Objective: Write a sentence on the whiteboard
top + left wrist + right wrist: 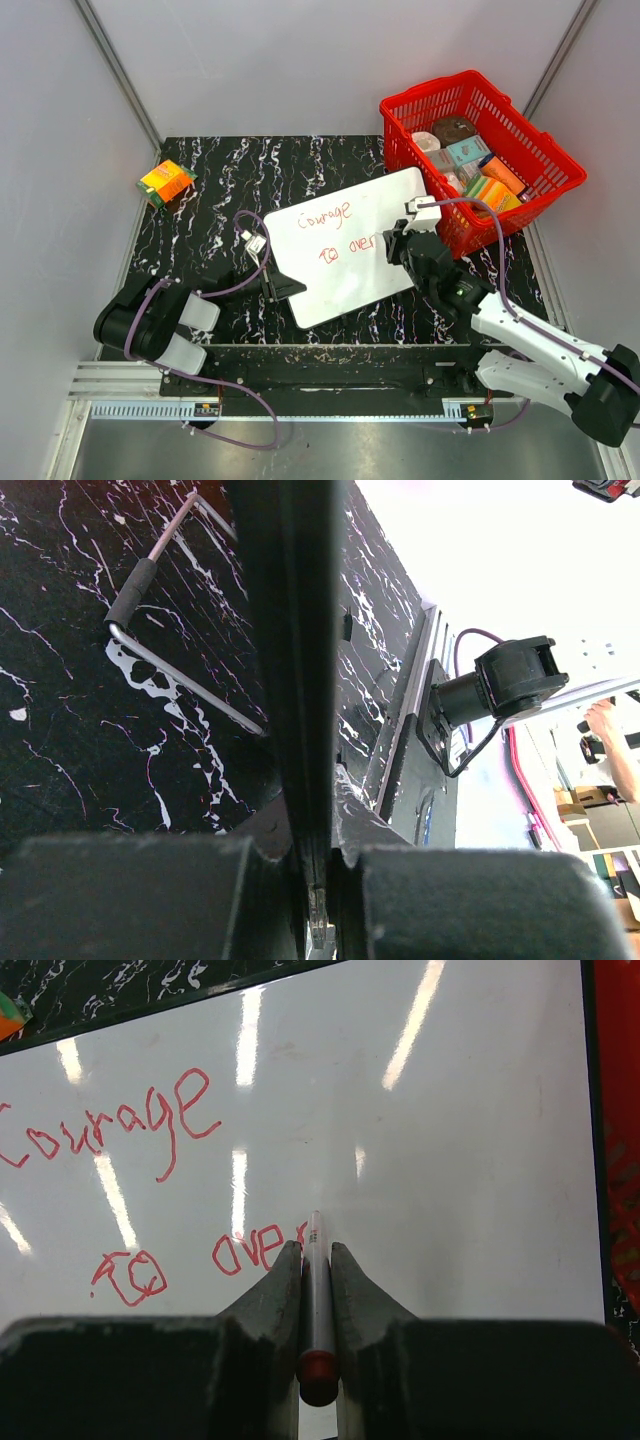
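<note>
Right end effector (316,1255) grasps a pen (317,1295); the sentence (258,1252) ends at "over". Left end effector (318,865) clamps the whiteboard (480,1140) edge. Next, likely "come".

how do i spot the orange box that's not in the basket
Find the black marbled mat and go to its far left corner, across from the red basket. The box lies alone at the mat's edge, orange with a green side; every other box sits inside the basket.
</note>
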`<move>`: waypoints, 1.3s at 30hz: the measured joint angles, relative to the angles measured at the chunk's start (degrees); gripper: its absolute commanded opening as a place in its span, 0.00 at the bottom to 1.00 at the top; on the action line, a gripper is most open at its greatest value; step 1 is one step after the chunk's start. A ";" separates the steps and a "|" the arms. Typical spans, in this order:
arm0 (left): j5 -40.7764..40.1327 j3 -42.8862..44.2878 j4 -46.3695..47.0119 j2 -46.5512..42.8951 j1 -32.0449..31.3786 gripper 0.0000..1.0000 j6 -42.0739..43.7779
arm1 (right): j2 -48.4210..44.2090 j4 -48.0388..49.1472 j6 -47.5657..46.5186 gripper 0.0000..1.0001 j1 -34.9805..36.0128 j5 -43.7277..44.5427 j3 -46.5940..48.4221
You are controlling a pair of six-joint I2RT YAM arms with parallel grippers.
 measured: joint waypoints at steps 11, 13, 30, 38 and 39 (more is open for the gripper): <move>-4.90 0.07 -11.26 -6.21 -0.37 0.49 5.27 | -0.50 -1.31 0.02 0.00 -0.02 -0.17 0.00; -7.13 0.11 -16.70 -9.46 -0.37 0.59 7.06 | -0.87 -1.62 0.02 0.00 -0.04 -0.20 0.00; -16.48 11.13 -46.27 -24.81 2.99 0.85 15.87 | -4.87 -2.60 0.04 0.00 -0.07 -1.75 -0.07; -13.42 15.13 -42.99 -18.43 8.28 0.70 14.86 | -5.51 -3.15 0.07 0.00 -0.09 -2.71 -0.07; -12.63 15.61 -42.40 -17.35 8.66 0.67 14.75 | -5.60 -3.45 0.07 0.00 -0.09 -2.78 -0.07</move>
